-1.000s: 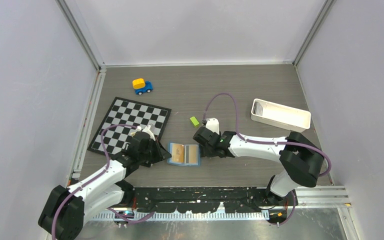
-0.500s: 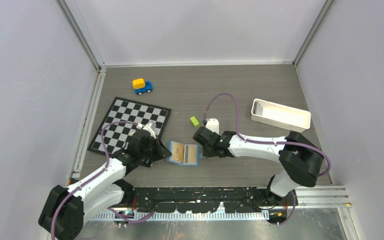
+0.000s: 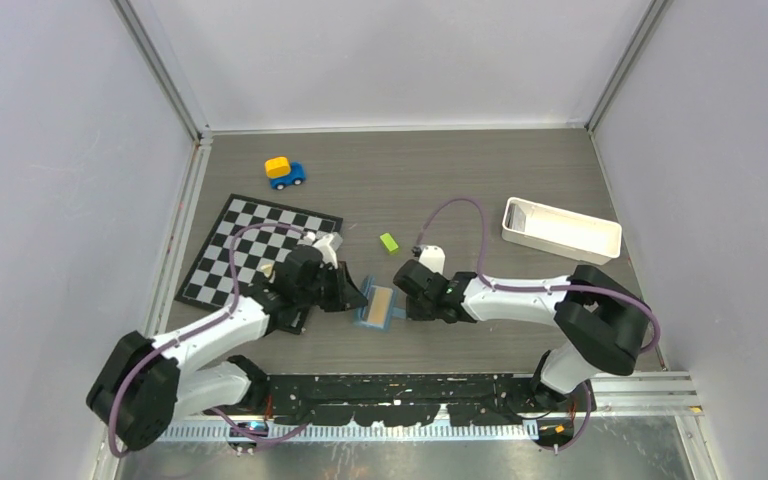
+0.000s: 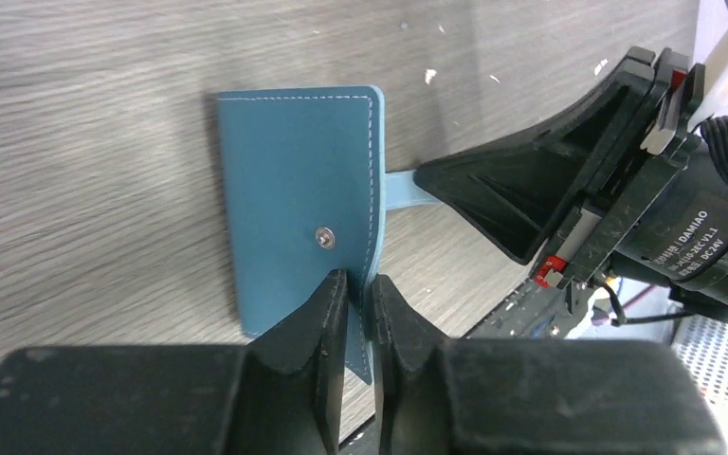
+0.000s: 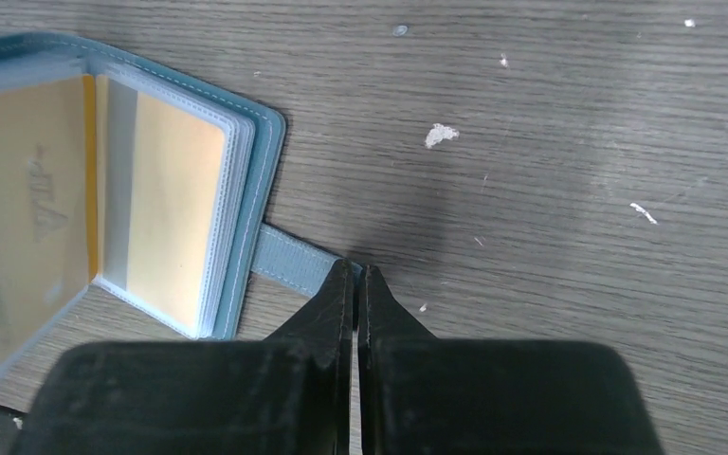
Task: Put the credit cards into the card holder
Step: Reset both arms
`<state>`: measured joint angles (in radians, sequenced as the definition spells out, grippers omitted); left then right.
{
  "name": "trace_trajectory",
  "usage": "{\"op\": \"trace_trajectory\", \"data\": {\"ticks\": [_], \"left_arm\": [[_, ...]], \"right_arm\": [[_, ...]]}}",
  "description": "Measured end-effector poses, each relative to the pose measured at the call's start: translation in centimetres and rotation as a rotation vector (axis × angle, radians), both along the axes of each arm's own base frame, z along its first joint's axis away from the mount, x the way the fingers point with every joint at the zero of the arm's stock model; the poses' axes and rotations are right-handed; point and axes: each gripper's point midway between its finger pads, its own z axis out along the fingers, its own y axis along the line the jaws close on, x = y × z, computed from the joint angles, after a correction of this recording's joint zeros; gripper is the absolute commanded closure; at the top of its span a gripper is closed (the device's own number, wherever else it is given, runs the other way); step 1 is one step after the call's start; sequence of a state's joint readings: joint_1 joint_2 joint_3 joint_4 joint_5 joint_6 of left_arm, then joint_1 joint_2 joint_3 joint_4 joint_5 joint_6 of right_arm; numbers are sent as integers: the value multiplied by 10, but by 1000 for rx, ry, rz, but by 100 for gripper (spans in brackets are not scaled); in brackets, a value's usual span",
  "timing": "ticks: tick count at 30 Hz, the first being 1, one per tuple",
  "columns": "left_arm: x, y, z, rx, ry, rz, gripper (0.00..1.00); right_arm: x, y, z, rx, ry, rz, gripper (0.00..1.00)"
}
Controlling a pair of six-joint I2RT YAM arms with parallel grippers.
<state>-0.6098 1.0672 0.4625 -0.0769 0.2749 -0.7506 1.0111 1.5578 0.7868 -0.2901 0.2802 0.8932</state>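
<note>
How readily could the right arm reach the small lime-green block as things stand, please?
Probably yes: bare wood lies between the right end effector and the small lime-green block, but it is shut on the teal-blue wallet's strap and must release first.

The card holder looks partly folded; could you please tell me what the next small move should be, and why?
Probably the left gripper should fold the card holder cover down over the tan-gold cards. It pinches the raised cover's edge near the snap button, the cards already sit in the sleeves, and the right gripper pinches the strap, steadying it.
</note>
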Motion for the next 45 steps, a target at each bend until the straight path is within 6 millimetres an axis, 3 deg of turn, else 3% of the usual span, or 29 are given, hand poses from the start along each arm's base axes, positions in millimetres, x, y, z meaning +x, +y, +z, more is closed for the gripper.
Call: {"op": "trace_trajectory", "data": {"ticks": [6,10,17,20,23,32,42,45], "left_arm": [[-9,-30,-10,-30,28,-102,64],[-15,-37,-16,-37,60,-129,53],[-13,-33,13,-63,-36,-132,40],[-5,-27,34,-56,-115,-99,42],[1,-15,35,-7,-142,-48,48],[8,12,6,119,-90,82,56],[0,5,-48,165,81,69,61],[1,-5,-54,134,104,54,62]], "right_arm": [[-1,-5,2,48,-4,-38,100],[-1,-9,8,74,-12,-59,99],[5,-14,13,95,-16,-85,100],[9,-17,13,98,-9,-96,100],[13,-20,13,103,2,-107,100],[14,-22,12,113,23,-106,100],[11,-18,12,127,39,-94,99],[10,-17,13,135,43,-90,100]]}}
